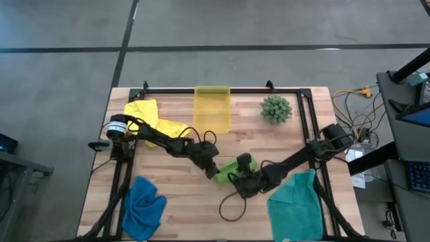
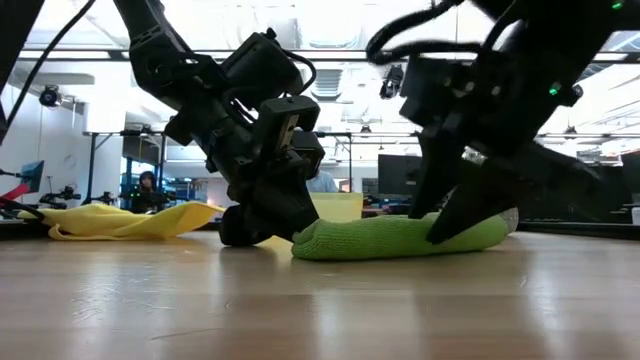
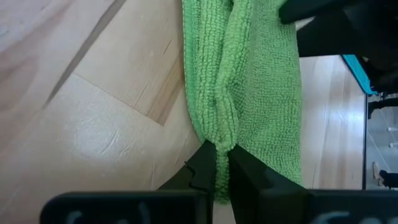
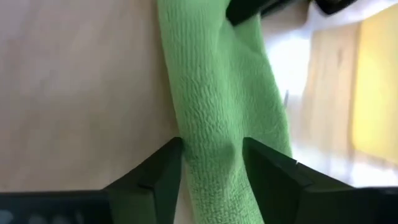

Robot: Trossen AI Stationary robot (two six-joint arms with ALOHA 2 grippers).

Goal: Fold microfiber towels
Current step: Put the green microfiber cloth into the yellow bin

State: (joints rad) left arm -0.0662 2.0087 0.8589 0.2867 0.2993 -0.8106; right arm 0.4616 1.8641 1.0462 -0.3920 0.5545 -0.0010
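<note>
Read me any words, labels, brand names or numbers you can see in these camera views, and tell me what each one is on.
No readable text in any view.
Lime green towel, yellow towel, blue towel, teal towel: plain, no visible labels.
Yellow-green bin: no print visible.
Left end effector and right end effector: no markings showing.
Background screens in the low view: too blurred to read.

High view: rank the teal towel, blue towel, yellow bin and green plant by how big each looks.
1. Teal towel, largest.
2. Blue towel and yellow bin look about alike, so I won't rank them; the towel is bunched.
3. Green plant, clearly smallest.
</note>
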